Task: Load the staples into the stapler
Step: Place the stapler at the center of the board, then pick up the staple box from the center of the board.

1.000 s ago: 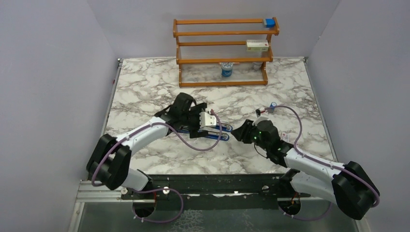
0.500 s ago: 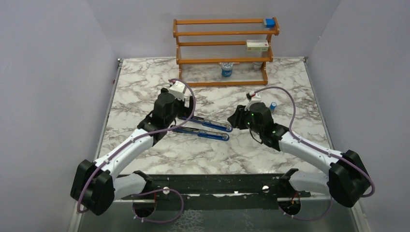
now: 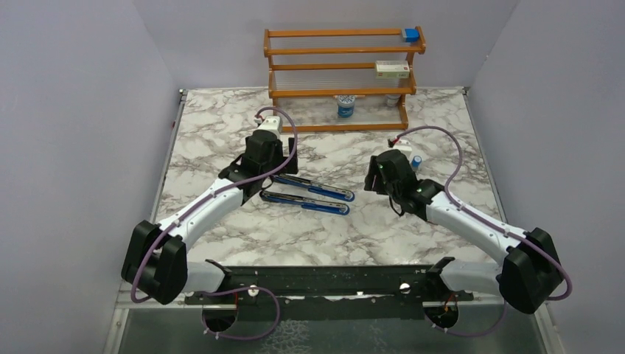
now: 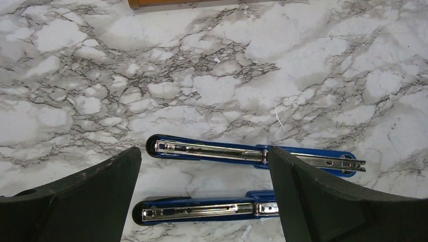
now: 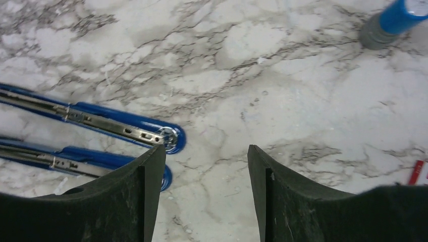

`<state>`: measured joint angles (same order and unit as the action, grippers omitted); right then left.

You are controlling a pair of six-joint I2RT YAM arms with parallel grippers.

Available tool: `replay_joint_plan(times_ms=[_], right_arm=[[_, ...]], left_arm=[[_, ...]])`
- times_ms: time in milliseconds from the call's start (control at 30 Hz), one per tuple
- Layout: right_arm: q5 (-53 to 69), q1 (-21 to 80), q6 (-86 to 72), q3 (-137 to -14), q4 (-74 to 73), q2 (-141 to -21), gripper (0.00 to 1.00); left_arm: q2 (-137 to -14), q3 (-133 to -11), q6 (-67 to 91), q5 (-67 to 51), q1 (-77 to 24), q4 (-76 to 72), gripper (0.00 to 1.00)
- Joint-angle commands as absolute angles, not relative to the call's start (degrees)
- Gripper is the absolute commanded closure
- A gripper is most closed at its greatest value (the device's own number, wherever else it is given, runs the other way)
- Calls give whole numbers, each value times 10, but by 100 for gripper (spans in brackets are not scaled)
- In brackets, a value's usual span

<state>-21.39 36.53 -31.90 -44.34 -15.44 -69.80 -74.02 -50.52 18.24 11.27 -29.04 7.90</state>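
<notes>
1. Leftmost, the left arm [image 3: 214, 203] reaches out over the marble bench [image 3: 221, 133]. The left jaws are spread wide and pinch nothing. In the wrist view their two black fingers [image 4: 75, 201] frame the left part of the staplers without closing on them.
2. Next, two staplers lie opened out flat on the bench, about midway between the two arms. Their long blue bodies rest nearly side by side with the metal channels facing up. The left ends are below the left jaws and the right ends are near the right jaws.
3. Behind it, a wooden rack [image 3: 339, 92] stands against the back wall. It carries a blue block [image 3: 410, 34] at the right end of the top rail, a pale box [image 3: 392, 69] one shelf down, and a blue-and-white can [image 3: 346, 107] at the bottom.
4. Further right, the right arm [image 3: 472, 225] comes in low. The right jaws are spread with only bare marble between them, and the staplers' right ends lie just beside the left-hand finger.
5. Close by the right wrist, a small blue cylinder [image 3: 417, 161] with a grey base stands on the bench.
6. Last, a red-and-white scrap [image 5: 418, 172] shows at the edge of the right wrist view, too cropped to identify.
</notes>
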Motion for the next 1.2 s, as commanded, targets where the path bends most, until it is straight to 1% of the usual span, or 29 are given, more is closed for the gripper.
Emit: replay_joint_plan(times_ms=[0,67,167,267,400,500,667,967,1167], right_arm=[[-297,330,-356,-457,-233,-664,36],[-288,291,-369,-452,-242,-655,37],[-243,215,-385,-443,-254,-653,36],[-217,150,-406,-423,-250,-652,31],[-193,91,-417,-399,-246,-663,28],[-223,68,-425,-388,-251,-672,22],[-256,39,-428,-361,-227,-672,16],[-240,-22,-430,-320,-170,-689,12],[-188,-45,-431,-303,-139,-714,12]], left_arm=[[-762,-527,184,58,-275,62,1],[-771,-540,167,61,-273,76,1],[-786,-558,141,80,-271,106,1],[-790,-562,131,90,-271,119,1],[-785,-557,133,66,-271,113,1],[-784,-557,131,67,-271,115,1],[-785,-559,129,66,-271,118,1],[-786,-560,126,62,-271,120,1],[-793,-562,127,55,-271,123,1]])
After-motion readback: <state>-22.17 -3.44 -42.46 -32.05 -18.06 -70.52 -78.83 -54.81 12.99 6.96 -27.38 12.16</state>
